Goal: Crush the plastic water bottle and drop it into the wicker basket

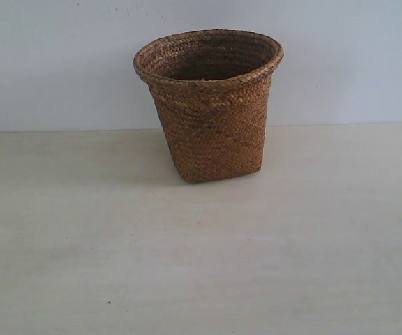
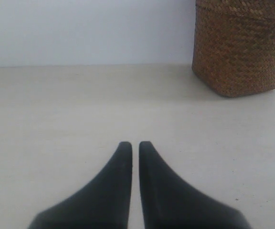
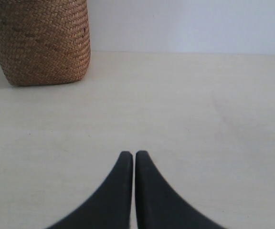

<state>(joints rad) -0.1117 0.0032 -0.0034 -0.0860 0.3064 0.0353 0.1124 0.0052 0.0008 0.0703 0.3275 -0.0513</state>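
Note:
The brown wicker basket stands upright at the back middle of the pale table, its flared rim open upward. No plastic water bottle shows in any view. The left gripper is shut with nothing between its black fingers, well above the table, with the basket ahead and off to one side. The right gripper is likewise shut and empty, with the basket ahead on its other side. Neither gripper appears in the exterior view.
The pale tabletop stretches in front of the basket. A light blue-white wall rises right behind the table's far edge.

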